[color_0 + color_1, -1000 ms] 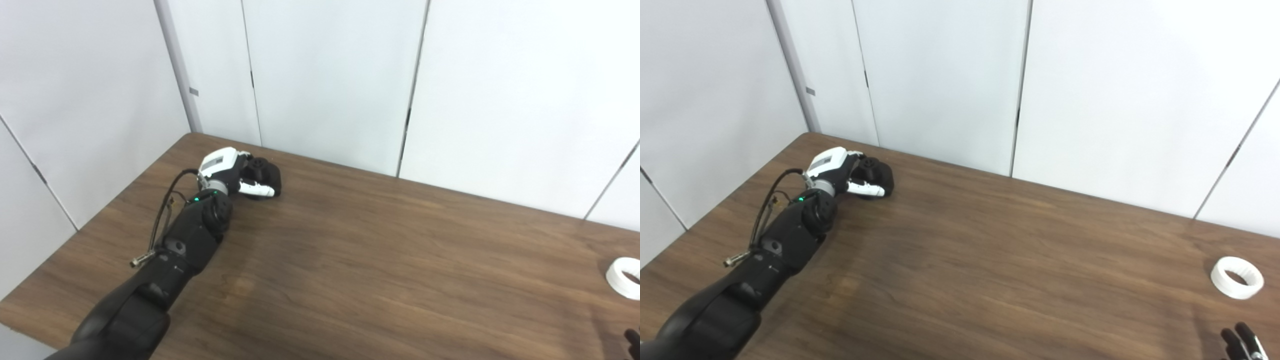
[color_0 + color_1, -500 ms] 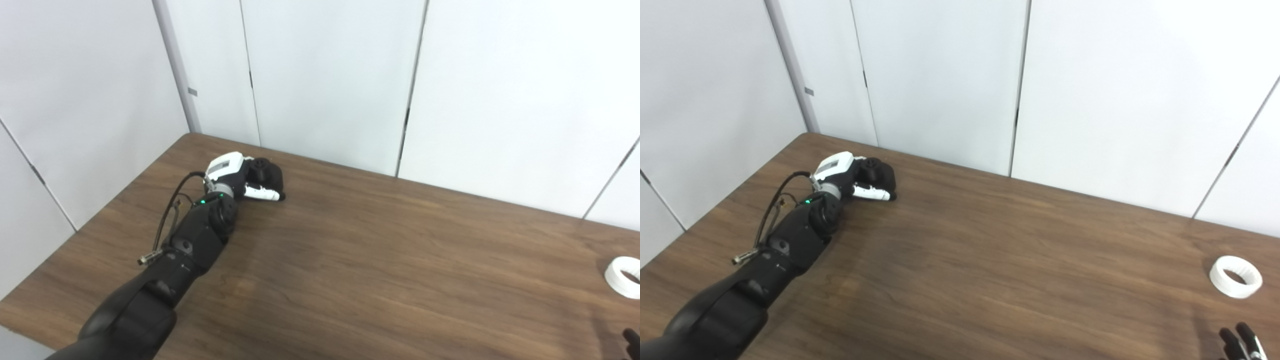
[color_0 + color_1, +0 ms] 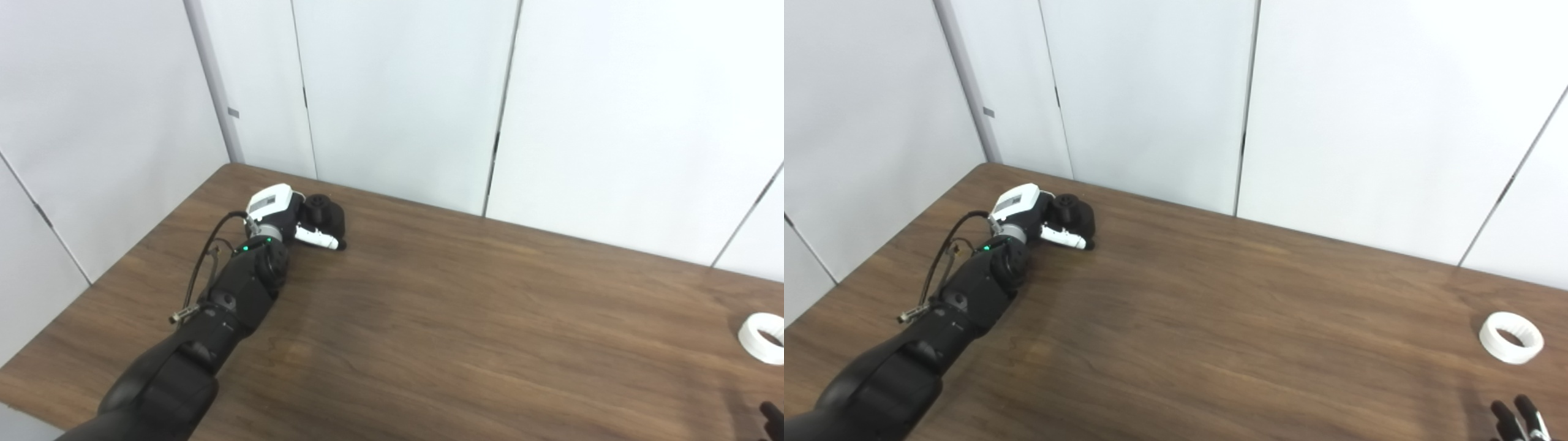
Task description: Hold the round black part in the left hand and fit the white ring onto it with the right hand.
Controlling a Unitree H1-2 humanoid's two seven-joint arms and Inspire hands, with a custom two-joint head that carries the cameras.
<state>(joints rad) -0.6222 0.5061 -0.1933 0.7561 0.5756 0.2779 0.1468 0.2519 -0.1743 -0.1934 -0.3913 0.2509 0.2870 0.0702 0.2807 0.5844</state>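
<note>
1. While the left hand (image 3: 288, 217) lies far out at the table's back left corner, its fingers wrap the round black part (image 3: 324, 215); whether they have truly closed on it cannot be told, since the palm hides the contact
2. To do this step well, in judgement, the hand should close evenly round the part's sides and leave its top clear, because the ring must go on there; a lift should begin only once the part no longer rocks against the table (image 3: 429, 318)
3. Beyond the hand's fingertips the table's back edge and the white wall panels (image 3: 398, 98) are near, so there is little room to push forward; pulling back toward the robot looks the safer path
4. To the hand's right the wood runs wide and bare, giving ample room to carry the part toward the middle
5. Well apart, at the far right edge, the white ring (image 3: 1511, 337) lies flat on the table
6. Just nearer than the ring, only the dark fingertips of the right hand (image 3: 1519, 419) show at the bottom corner, holding nothing visible; its spread cannot be told
</note>
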